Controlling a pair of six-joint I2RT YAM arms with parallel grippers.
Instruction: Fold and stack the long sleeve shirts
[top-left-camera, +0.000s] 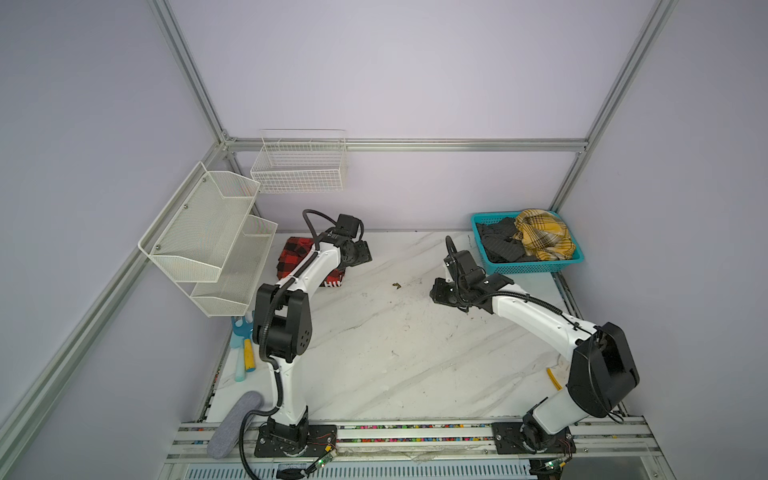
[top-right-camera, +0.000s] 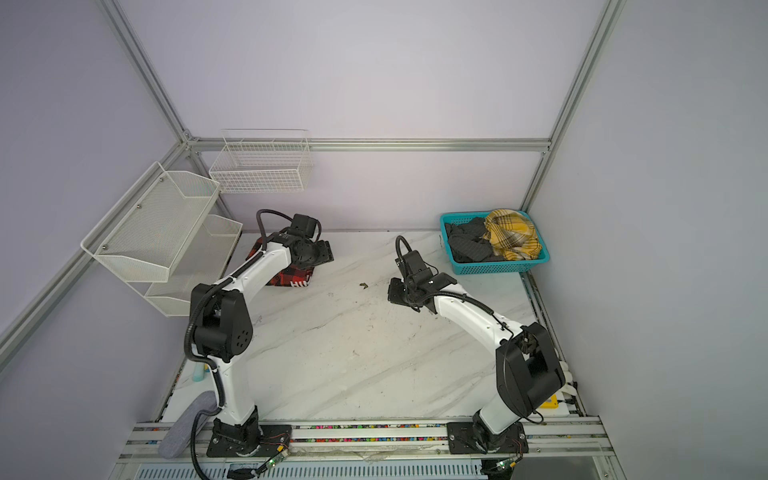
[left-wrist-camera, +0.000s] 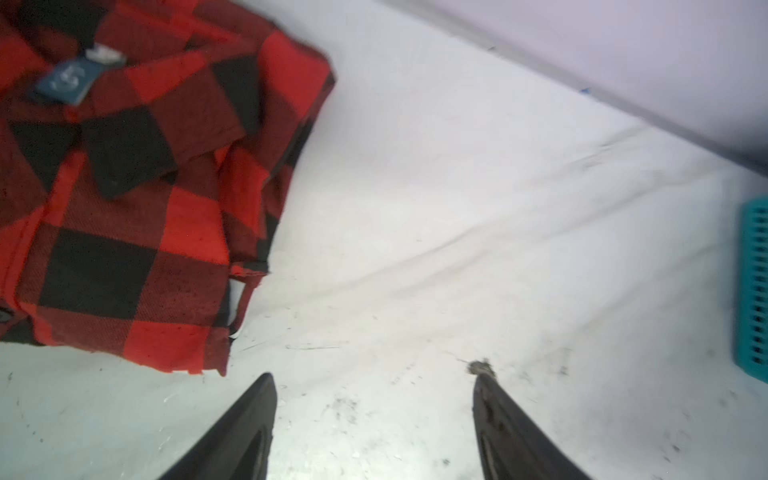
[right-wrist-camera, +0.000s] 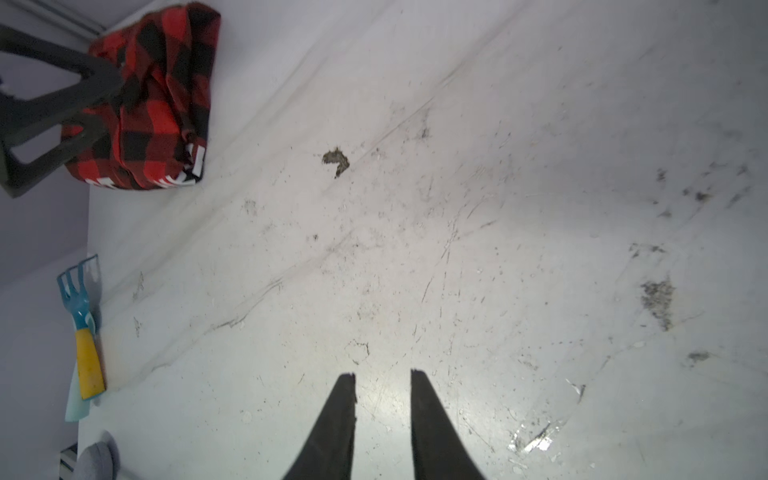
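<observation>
Left gripper (left-wrist-camera: 374, 378), spread wide and empty, hovers just beside the folded red-and-black buffalo-check shirt (left-wrist-camera: 124, 187), set at the white marble-look table's (top-left-camera: 395, 353) far-left corner apparently to start the stack; the right gripper (right-wrist-camera: 382, 374), narrowly parted, holds nothing.

Matt woven cloth of the red-and-black check shirt (left-wrist-camera: 124, 270); scuffed, faintly glossy marble-look tabletop (right-wrist-camera: 457, 249); perforated teal plastic basket (top-left-camera: 536, 268).

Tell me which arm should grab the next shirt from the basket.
Right. The right gripper, empty, is nearer the basket with the yellow shirt; the left gripper sits far off by the folded red shirt.
</observation>
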